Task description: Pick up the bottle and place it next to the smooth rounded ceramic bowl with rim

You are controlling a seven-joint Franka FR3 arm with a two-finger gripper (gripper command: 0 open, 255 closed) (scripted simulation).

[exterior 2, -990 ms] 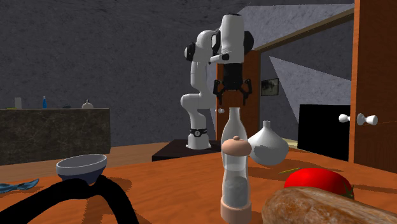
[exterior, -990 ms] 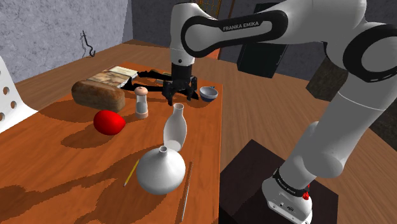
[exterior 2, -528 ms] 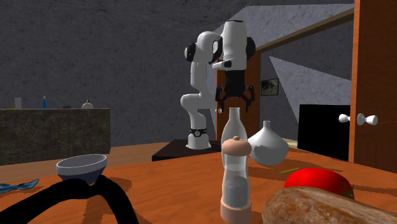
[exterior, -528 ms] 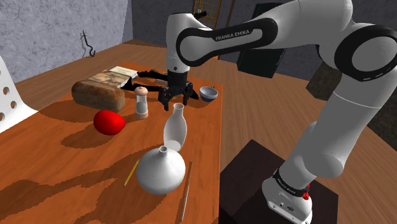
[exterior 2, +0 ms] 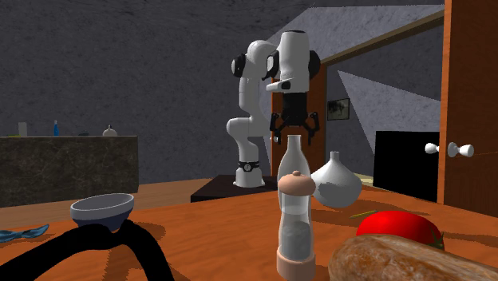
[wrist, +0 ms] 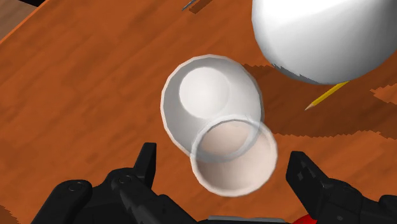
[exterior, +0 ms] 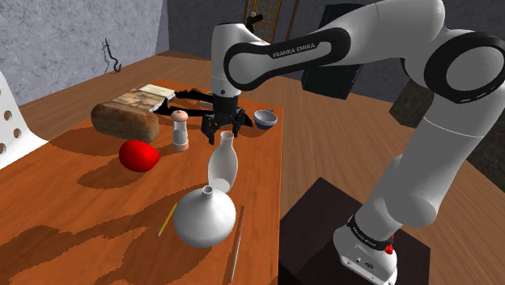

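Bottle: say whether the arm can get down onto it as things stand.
Probably yes. The open jaws hang right above the bottle, its mouth between them in the wrist view, and nothing lies in the gap. The round white vase stands close beside it, yet off the downward path.

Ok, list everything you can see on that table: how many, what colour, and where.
bottle: one, clear whitish, mid-table, under the gripper
vase: one, white, beside the bottle, nearer the shoulder camera
bowl: one, grey-blue, far end of the table
shaker: one, clear with tan cap, between loaf and bottle
round fruit-like thing: one, red, near the shaker
loaf: one, brown, beyond the red thing
pencil: one, yellow, beside the vase
table: one, brown wood
arm: one, white
gripper: one, black, open above the bottle's mouth
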